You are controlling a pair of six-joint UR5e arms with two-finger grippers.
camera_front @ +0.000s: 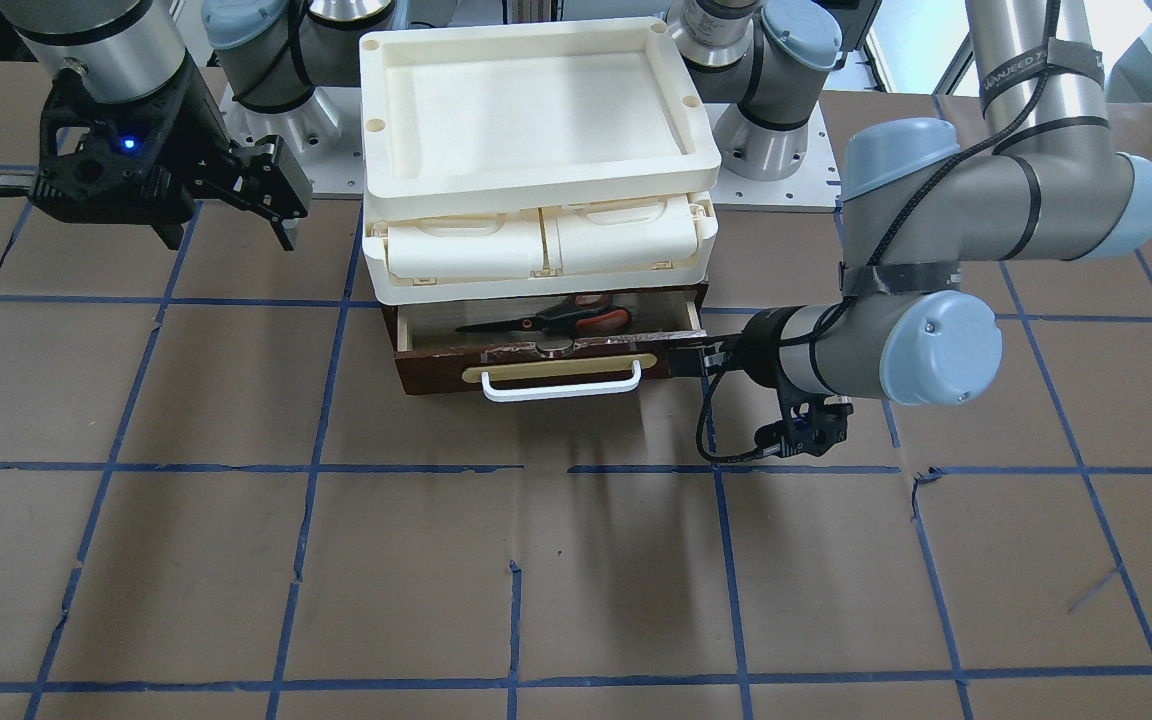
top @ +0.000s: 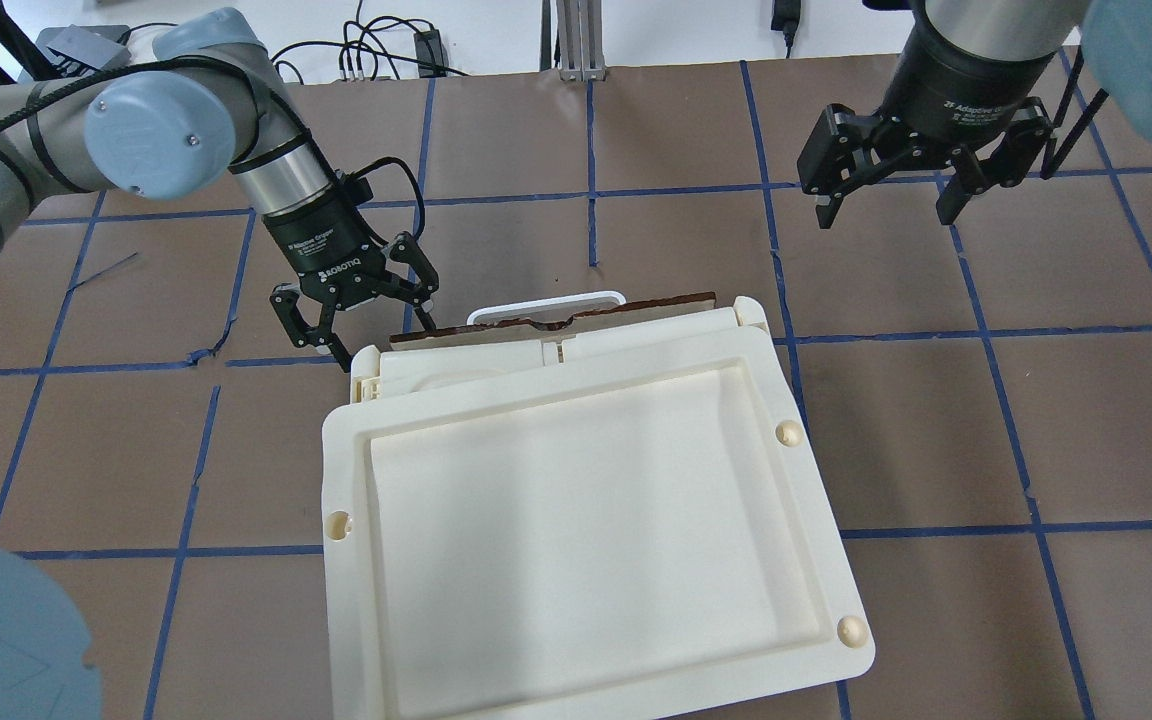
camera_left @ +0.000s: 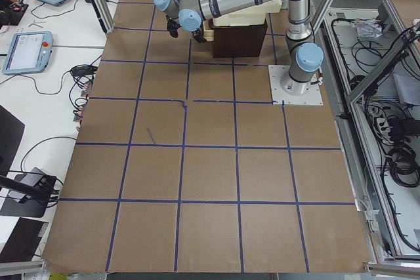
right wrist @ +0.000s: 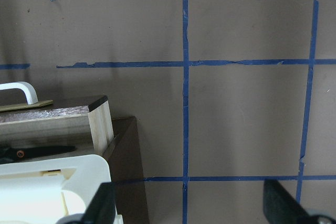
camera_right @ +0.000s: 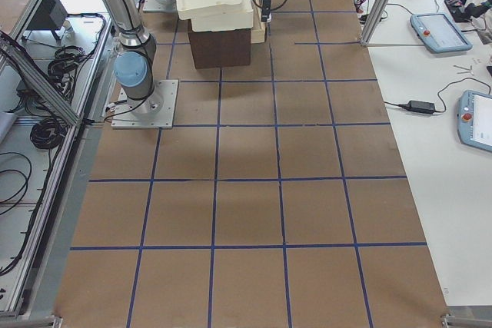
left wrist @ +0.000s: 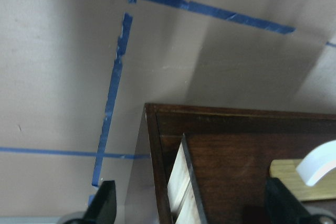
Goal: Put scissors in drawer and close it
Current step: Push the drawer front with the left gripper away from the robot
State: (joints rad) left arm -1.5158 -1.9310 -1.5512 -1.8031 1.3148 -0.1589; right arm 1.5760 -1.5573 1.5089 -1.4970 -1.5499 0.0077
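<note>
The scissors (camera_front: 566, 320), grey handles lined orange, lie inside the drawer (camera_front: 436, 375), which stands partly pulled out. Its dark brown front carries a white bar handle (camera_front: 561, 385). My left gripper (camera_front: 698, 357) is open and empty, its jaws straddling the end corner of the drawer front (left wrist: 157, 116); it also shows in the overhead view (top: 386, 342). My right gripper (top: 886, 205) is open and empty, hovering above the table away from the drawer's other end. The right wrist view shows the scissors' blade (right wrist: 37, 152) in the drawer.
A cream plastic tray (top: 346, 470) and flap compartments (camera_front: 536, 245) sit on top of the cabinet over the drawer. Brown table surface with a blue tape grid (camera_front: 516, 468) lies in front of the drawer. The arm bases (camera_front: 766, 140) stand behind the cabinet.
</note>
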